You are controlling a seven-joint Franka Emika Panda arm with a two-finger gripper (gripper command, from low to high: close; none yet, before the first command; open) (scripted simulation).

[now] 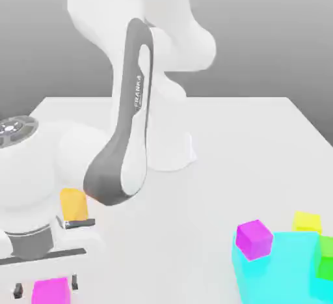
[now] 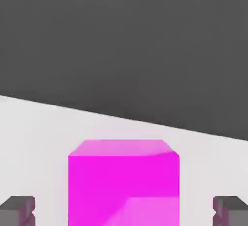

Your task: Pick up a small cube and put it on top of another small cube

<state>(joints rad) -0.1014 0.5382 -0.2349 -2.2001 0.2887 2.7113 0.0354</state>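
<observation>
A small magenta-pink cube (image 2: 123, 172) rests on the white table between my gripper's two dark fingertips (image 2: 18, 210). In the hand view a gap of bare table shows on each side of it, so the gripper (image 2: 124, 211) is open around the cube without touching it. In the exterior view that same cube (image 1: 51, 291) lies at the bottom left under my gripper (image 1: 45, 288). The second small magenta cube (image 1: 253, 239) sits far off to the exterior view's right, on top of the far left corner of a cyan block (image 1: 286, 270).
An orange block (image 1: 73, 204) stands just behind my hand. A small yellow cube (image 1: 307, 221) and a green cube (image 1: 325, 257) sit by the large cyan block at the lower right. The arm's white base (image 1: 162, 146) stands mid-table.
</observation>
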